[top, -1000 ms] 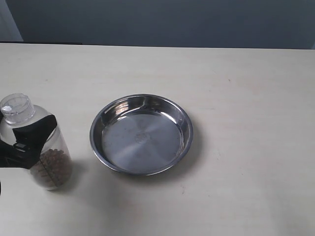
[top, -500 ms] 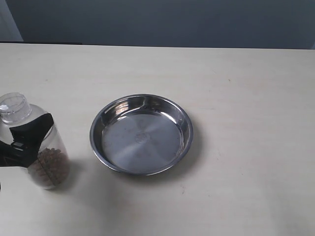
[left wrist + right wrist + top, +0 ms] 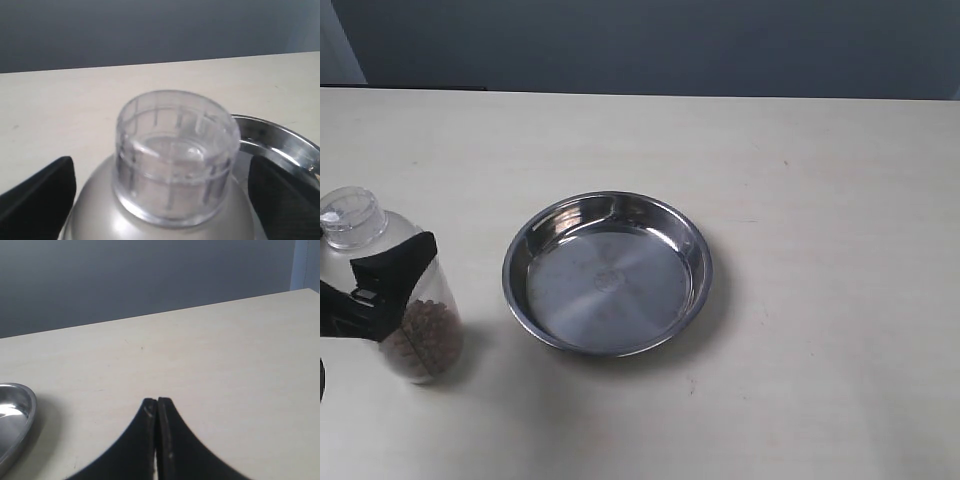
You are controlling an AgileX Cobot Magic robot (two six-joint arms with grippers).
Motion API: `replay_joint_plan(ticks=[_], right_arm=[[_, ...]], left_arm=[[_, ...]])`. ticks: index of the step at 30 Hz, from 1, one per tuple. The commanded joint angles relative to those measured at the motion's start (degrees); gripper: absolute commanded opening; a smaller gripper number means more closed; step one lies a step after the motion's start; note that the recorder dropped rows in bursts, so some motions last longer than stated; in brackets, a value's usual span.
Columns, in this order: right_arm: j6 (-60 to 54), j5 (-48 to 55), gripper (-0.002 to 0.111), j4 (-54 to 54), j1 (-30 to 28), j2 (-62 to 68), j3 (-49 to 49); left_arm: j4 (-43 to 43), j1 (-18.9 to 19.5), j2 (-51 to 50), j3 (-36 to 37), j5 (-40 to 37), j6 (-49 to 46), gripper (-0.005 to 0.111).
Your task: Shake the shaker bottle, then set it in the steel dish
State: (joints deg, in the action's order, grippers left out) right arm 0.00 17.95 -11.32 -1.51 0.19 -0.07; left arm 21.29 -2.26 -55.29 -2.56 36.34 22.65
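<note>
The bench (image 3: 820, 150) carries the steel dish (image 3: 607, 275) near its centre. The shaker bottle (image 3: 428, 318) is left of the dish and apart from it, tilted, with brown pellets at its base. The left tool (image 3: 162, 195) grasps the bottle body. The right tool (image 3: 157, 405) is clenched, fingers touching, over the bench

Beige tabletop (image 3: 840, 180), dark bg, poss. wall (image 3: 670, 45)
</note>
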Motion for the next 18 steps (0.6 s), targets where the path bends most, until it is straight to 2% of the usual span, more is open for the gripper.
replay_joint_plan(ticks=[1, 6, 10, 13, 16, 18], right_arm=[[0.0, -0.4, -0.001, 0.1, -0.2, -0.2, 0.1], [0.0, -0.4, -0.001, 0.1, -0.2, -0.2, 0.1], [0.0, -0.4, -0.001, 0.1, -0.2, -0.2, 0.1], [0.0, -0.4, -0.001, 0.1, -0.2, -0.2, 0.1], [0.0, -0.4, -0.001, 0.1, -0.2, -0.2, 0.1], [0.0, -0.4, -0.001, 0.1, -0.2, -0.2, 0.1]], left_arm=[[-2.3, 0.0, 0.0, -0.3, 6.1, -0.2, 0.087], [-1.1, 0.0, 0.0, -2.0, 5.7, -0.2, 0.087], [3.8, 0.0, 1.0, -2.9, 1.8, 1.5, 0.087], [3.0, 0.0, 4.2, -3.9, 0.9, 1.6, 0.087], [2.9, 0.0, 8.1, -7.8, -1.5, 1.4, 0.087], [5.9, 0.0, 10.7, -11.4, -6.5, 2.4, 0.087]])
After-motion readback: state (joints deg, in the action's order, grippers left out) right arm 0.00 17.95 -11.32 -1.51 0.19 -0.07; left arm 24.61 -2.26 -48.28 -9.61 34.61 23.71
